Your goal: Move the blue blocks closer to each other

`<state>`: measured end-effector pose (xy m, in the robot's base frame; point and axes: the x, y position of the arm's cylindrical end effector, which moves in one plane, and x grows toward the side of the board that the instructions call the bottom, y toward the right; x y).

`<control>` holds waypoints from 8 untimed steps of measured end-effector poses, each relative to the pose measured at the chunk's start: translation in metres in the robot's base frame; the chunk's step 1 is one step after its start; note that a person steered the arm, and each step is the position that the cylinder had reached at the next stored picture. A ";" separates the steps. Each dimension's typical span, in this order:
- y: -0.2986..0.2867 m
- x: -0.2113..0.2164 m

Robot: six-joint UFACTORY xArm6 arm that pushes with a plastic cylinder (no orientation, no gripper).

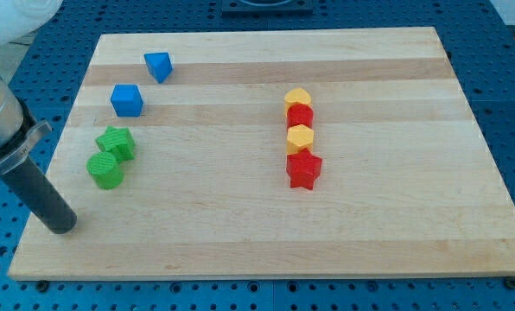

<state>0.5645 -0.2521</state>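
Tool, a bare rod, my tip [60,226] holding nothing, green blocks [111,155] between it and blue blocks [142,84]

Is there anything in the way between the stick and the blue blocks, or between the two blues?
Yes, partly. Two green blocks sit between my tip, at the view's lower left, and the blue cube. Between that cube and the blue block above it, only bare wood shows.

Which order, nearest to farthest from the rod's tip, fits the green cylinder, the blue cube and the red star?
Measured from my tip, at the view's lower left:
1. Green cylinder, just up-right of it.
2. Blue cube, higher up on the left.
3. Red star, mid-board, toward the view's right.
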 end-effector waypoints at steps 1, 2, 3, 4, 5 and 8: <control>-0.019 -0.028; -0.031 -0.104; -0.008 -0.169; 0.044 -0.229; 0.096 -0.269; 0.032 -0.285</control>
<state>0.2790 -0.2201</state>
